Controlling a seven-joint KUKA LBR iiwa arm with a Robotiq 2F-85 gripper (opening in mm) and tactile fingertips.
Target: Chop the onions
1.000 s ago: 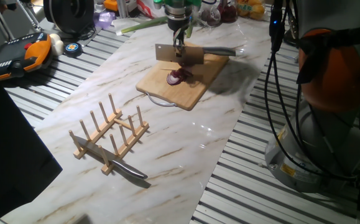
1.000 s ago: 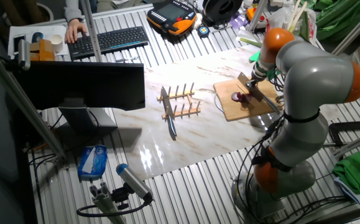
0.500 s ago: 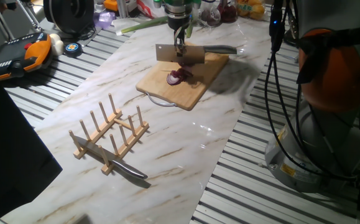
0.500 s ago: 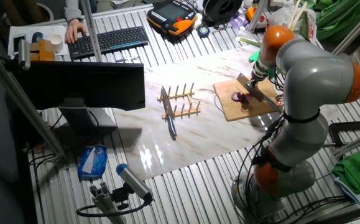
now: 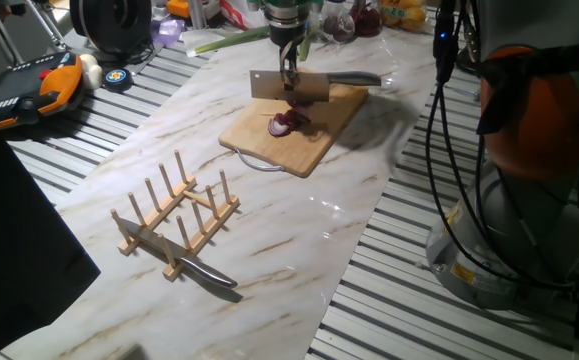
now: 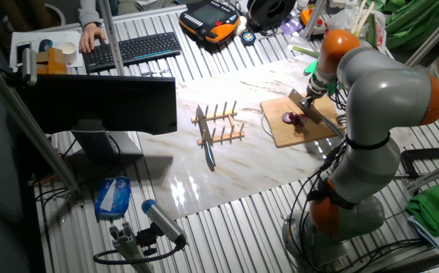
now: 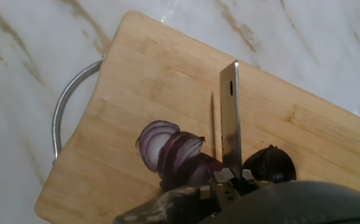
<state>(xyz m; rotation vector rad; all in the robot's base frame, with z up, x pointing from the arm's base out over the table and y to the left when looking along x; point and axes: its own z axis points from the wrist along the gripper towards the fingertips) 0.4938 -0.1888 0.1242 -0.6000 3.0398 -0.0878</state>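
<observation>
The gripper point(image 5: 289, 72) is pinched shut on the top edge of a cleaver point(image 5: 289, 87), blade hanging edge-down above the cutting board point(image 5: 294, 125), handle sticking out toward the robot's base; from the hand view you're looking straight down the spine of the cleaver point(image 7: 230, 121), with its hang hole at the far end. It sits right over the gap in the onions point(image 7: 170, 152): a fanned stack of purple slices leaning on one side of the blade, a dark uncut end piece point(image 7: 268, 164) on the other; whether the edge touches the wood I can't tell. The board has a metal loop handle point(image 7: 68, 118) at one end and lies on the marble table point(image 5: 269, 230); well apart sits a wooden peg rack point(image 5: 174, 215) with a second knife point(image 5: 204, 272) lying across it.
</observation>
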